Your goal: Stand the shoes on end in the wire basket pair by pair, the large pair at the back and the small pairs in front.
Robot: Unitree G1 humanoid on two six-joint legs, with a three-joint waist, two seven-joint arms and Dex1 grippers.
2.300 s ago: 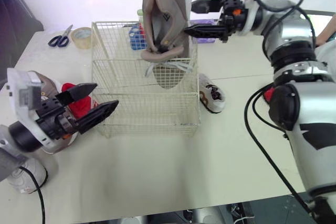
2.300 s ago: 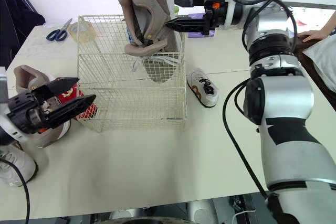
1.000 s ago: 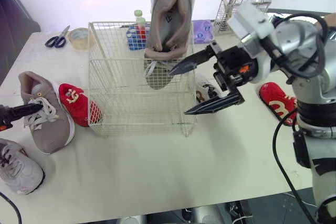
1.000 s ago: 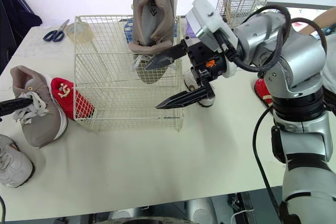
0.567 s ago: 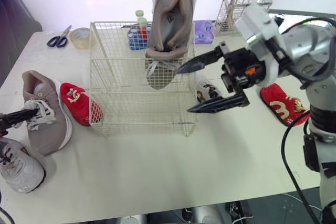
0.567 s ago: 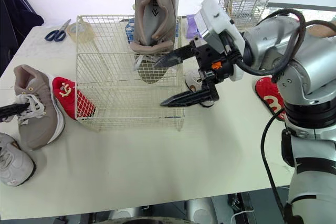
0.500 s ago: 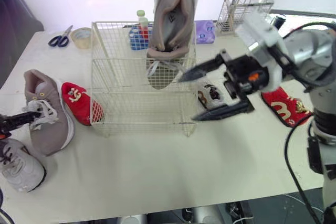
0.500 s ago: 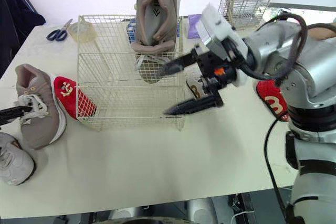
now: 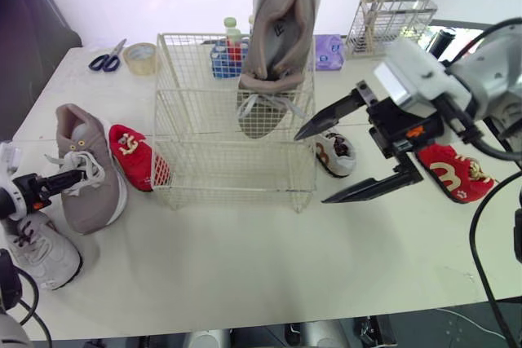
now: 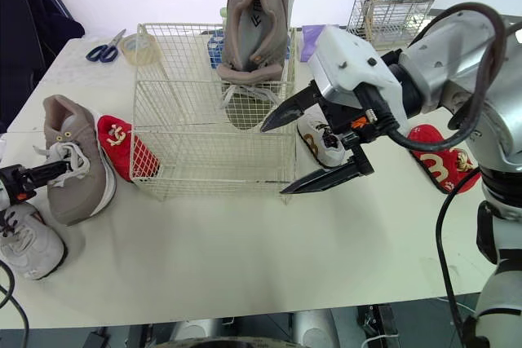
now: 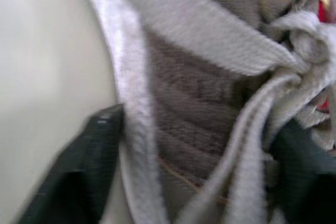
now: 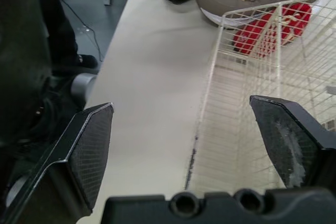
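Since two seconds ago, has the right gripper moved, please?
Yes. The right gripper has come from the wire basket's far right corner, by the large shoe, toward its near right corner, open.

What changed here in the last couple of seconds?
The right gripper drew back from the upright taupe shoe to the front right corner of the wire basket, open. The left gripper moved to the laces of the lying taupe shoe. Basket stayed put, and upright shoe shifted a little.
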